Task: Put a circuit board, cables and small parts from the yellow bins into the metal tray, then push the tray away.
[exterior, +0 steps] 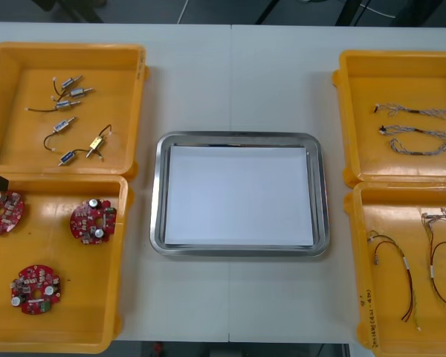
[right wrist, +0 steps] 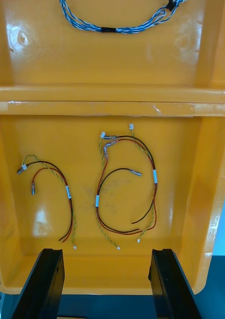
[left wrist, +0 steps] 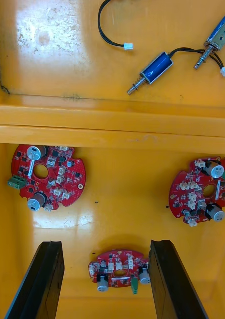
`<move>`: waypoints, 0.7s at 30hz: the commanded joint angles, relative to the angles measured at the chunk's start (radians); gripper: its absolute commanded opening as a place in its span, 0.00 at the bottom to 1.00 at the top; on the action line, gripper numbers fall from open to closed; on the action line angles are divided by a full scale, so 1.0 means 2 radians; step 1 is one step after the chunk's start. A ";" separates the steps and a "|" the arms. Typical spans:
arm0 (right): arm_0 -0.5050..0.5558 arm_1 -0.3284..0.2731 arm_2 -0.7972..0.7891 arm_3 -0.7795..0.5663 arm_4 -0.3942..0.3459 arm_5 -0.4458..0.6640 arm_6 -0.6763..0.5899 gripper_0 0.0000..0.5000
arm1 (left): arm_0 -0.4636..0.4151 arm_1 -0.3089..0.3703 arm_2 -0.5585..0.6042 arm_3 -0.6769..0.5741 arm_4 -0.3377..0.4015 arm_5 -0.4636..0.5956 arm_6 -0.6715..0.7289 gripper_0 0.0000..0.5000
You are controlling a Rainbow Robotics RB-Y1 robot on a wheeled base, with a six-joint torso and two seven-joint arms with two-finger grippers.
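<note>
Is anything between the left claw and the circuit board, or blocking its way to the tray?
Nothing visible: the open left claw frames a circuit board, uncovered. Toward the metal tray only the yellow bin's wall intervenes; lift over it.

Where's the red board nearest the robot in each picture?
Front view: the circuit board lies at the near end of the near left yellow bin.
Left wrist view: the same board, between the open left gripper's fingers.
Right wrist view: the right gripper faces red and yellow cables instead.
Shared landmark: the yellow rims between the two left bins.
</note>
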 commanded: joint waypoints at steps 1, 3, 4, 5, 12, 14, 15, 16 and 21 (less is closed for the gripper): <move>-0.011 -0.004 0.004 -0.010 -0.004 0.003 -0.016 1.00 | -0.015 0.007 -0.004 -0.005 0.000 0.004 0.048 1.00; -0.011 -0.004 0.004 -0.010 -0.004 0.003 -0.016 1.00 | -0.015 0.007 -0.004 -0.005 0.000 0.004 0.048 1.00; -0.014 -0.003 -0.001 -0.009 -0.003 0.003 -0.016 1.00 | -0.015 0.007 -0.004 -0.005 0.000 0.004 0.048 1.00; -0.014 -0.003 -0.001 -0.009 -0.003 0.003 -0.016 1.00 | -0.002 -0.007 -0.015 0.004 0.002 0.017 0.060 1.00; -0.025 -0.001 -0.007 -0.010 -0.007 0.009 -0.016 1.00 | -0.002 -0.010 -0.016 0.002 0.009 0.011 0.063 1.00; -0.025 0.000 -0.007 -0.010 -0.005 0.009 -0.016 1.00 | -0.001 -0.010 -0.016 0.001 0.012 0.011 0.063 1.00; -0.025 0.002 -0.007 -0.010 -0.004 0.009 -0.016 1.00 | 0.000 -0.010 -0.016 0.000 0.013 0.011 0.063 1.00; -0.025 0.003 -0.007 -0.010 -0.003 0.009 -0.016 1.00 | 0.002 -0.010 -0.016 -0.002 0.014 0.011 0.062 1.00; -0.022 0.008 -0.007 -0.010 0.002 0.016 -0.019 1.00 | 0.035 -0.006 -0.016 -0.028 0.018 -0.022 0.063 1.00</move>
